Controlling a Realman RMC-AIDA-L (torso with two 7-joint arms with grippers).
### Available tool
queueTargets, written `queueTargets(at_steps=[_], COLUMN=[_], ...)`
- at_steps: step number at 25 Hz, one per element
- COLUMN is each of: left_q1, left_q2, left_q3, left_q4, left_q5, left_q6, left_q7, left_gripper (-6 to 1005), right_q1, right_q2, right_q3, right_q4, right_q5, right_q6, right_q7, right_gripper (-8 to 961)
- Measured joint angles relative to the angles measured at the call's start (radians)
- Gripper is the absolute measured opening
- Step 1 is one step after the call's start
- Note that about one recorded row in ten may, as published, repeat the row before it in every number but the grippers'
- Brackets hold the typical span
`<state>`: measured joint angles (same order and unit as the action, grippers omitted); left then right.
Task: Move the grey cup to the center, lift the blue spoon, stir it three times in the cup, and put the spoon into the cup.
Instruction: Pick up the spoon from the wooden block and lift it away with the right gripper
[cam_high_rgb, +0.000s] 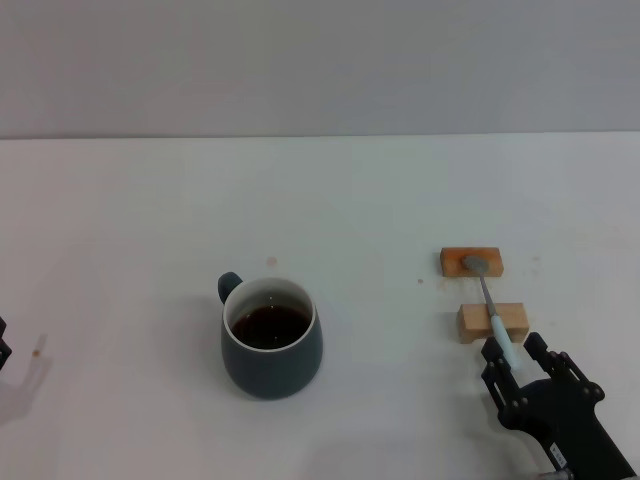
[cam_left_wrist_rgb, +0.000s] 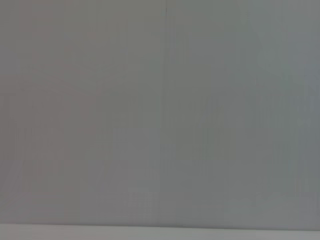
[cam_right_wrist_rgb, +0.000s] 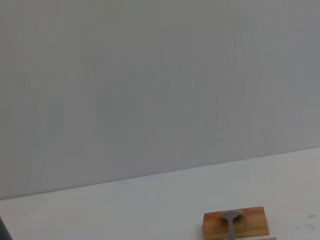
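The grey cup (cam_high_rgb: 271, 350) stands on the white table left of the middle, handle turned to the far left, with dark liquid inside. To its right the blue spoon (cam_high_rgb: 488, 300) lies across two small wooden blocks, its metal bowl (cam_right_wrist_rgb: 232, 216) on the far block and its pale blue handle pointing toward me. My right gripper (cam_high_rgb: 514, 352) is at the lower right, open, with its fingers on either side of the handle's near end. Only a sliver of my left gripper (cam_high_rgb: 2, 345) shows at the left edge, far from the cup.
The far wooden block (cam_high_rgb: 471, 262) and the near one (cam_high_rgb: 492, 322) sit right of the cup. The white table (cam_high_rgb: 380, 200) runs back to a grey wall. The left wrist view shows only the wall and a strip of table.
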<state>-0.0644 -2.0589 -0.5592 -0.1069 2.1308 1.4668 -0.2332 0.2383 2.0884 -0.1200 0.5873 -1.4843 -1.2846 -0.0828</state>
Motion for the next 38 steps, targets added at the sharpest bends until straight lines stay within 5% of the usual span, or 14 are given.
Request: queueTargets(at_steps=[38], left_q1=[-0.006], left_q2=[0.0], left_q3=[-0.002], left_q4=[0.026], left_q5=[-0.001], left_q6=[0.0], left_q7=[0.0], left_gripper=[859], right_q1=[0.012], right_q2=[-0.002], right_q3=[0.0], right_q4=[0.011], right_q5=[0.003], right_q6=[0.01], right_q7=[0.015], right_gripper=[355])
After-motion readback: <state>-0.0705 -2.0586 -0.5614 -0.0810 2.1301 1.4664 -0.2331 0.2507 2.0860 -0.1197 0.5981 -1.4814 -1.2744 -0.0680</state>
